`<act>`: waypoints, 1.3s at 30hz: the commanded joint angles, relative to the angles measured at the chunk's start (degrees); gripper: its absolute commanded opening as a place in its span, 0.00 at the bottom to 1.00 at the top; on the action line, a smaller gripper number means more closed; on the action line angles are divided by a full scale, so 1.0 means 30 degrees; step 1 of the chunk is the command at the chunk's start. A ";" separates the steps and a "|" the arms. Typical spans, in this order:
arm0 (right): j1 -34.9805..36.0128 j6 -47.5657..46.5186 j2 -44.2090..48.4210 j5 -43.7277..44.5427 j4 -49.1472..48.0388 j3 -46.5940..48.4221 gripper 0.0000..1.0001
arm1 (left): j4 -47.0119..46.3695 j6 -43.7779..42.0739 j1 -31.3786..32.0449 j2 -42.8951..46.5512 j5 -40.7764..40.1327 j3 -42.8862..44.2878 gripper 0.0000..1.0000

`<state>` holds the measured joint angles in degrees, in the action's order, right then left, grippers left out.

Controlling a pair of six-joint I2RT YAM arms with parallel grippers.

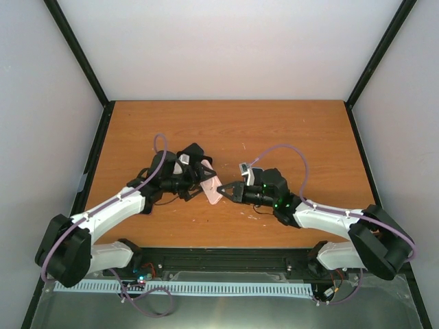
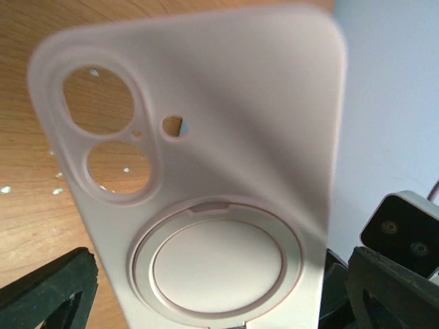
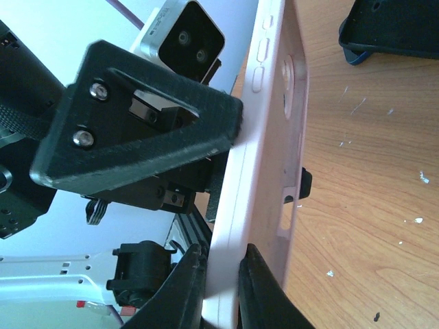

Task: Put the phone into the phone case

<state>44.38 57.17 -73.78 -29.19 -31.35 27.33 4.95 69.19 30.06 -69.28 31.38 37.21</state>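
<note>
The pink phone case [image 1: 212, 188] is held on edge above the table between both grippers. In the left wrist view its back [image 2: 226, 137] fills the frame, showing the camera holes and ring. My left gripper [image 1: 200, 177] spans the case's width, with a finger [image 2: 48, 288] at each side edge. My right gripper [image 3: 221, 291] is shut on the case's side wall [image 3: 257, 157], pinching it near one end. A dark flat object, apparently the phone [image 3: 394, 27], lies on the table beyond the case.
The wooden table [image 1: 274, 130] is walled in by white panels with black corner posts. Small white specks [image 3: 420, 178] dot the wood near the case. A black rail [image 1: 226, 259] runs along the near edge between the arm bases.
</note>
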 commanded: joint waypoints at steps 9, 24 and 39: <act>0.0297 -0.3314 0.1795 0.3350 0.8755 0.0737 0.04 | 0.8421 -0.4384 -0.1543 -0.0315 -0.8441 0.2861 1.00; 0.3563 -0.5749 -0.0477 1.0800 1.7686 0.5492 0.06 | 0.9876 -0.7880 -0.8699 -0.1138 -0.9203 0.2389 1.00; 0.5377 -0.6251 -0.2784 1.3163 1.8803 0.7047 0.09 | 0.9683 -0.6627 -1.1892 -0.3556 -1.1345 0.0978 1.00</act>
<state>59.05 39.90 -79.15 8.64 25.61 47.53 34.35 47.11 -5.10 -77.36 0.80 41.52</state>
